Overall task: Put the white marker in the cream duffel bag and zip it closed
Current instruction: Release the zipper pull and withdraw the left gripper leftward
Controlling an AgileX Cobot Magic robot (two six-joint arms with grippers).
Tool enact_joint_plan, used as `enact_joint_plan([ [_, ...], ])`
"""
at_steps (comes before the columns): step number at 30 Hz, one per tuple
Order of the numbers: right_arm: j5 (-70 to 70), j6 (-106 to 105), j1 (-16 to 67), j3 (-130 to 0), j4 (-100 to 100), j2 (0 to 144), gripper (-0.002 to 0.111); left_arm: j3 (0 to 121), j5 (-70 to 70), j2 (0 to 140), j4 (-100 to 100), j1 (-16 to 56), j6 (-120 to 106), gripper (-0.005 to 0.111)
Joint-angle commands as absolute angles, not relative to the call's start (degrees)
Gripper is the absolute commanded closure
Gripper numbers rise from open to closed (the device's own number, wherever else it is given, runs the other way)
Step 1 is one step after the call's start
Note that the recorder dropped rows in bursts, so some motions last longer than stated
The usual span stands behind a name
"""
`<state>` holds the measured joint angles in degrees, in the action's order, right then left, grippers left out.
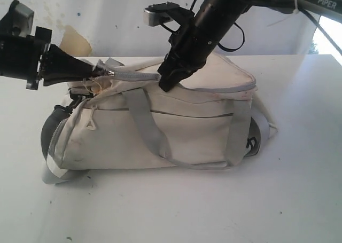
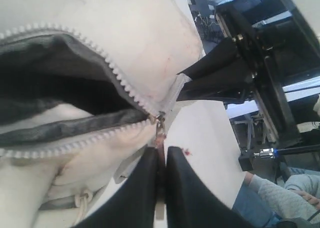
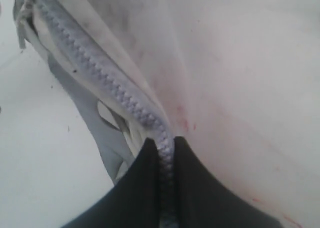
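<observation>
While left pincer [image 2: 161, 155] grips its pull [image 2: 160, 130], cream duffel bag [image 2: 125, 27] gapes.

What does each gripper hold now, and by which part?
The left gripper pinches the zipper pull of the cream duffel bag; the right gripper pinches its grey zipper strip.

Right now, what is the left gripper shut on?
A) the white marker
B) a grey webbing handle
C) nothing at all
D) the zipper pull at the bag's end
D: in the left wrist view the left gripper pinches the small zipper pull where the teeth of the cream duffel bag meet.
</observation>
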<state>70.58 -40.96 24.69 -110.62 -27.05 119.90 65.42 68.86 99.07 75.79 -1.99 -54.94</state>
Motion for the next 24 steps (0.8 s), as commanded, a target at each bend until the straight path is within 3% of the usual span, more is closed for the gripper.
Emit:
enact_joint_plan([
  [1, 69.96, -38.29, 24.57, -110.52, -21.04, 119.54, 0.108, 65.38, 69.96, 95.12, 75.61, -4.24, -54.09, 0.107],
  [13, 69.96, -42.93, 24.57, -110.52, -17.72, 119.54, 0.108, 65.38, 69.96, 91.90, 78.24, -15.10, -45.60, 0.107],
  [24, 69.96, -53.78, 24.57, -110.52, -20.69, 119.54, 0.108, 65.38, 56.14, 92.02, 81.45, -15.23, -44.50, 0.107],
])
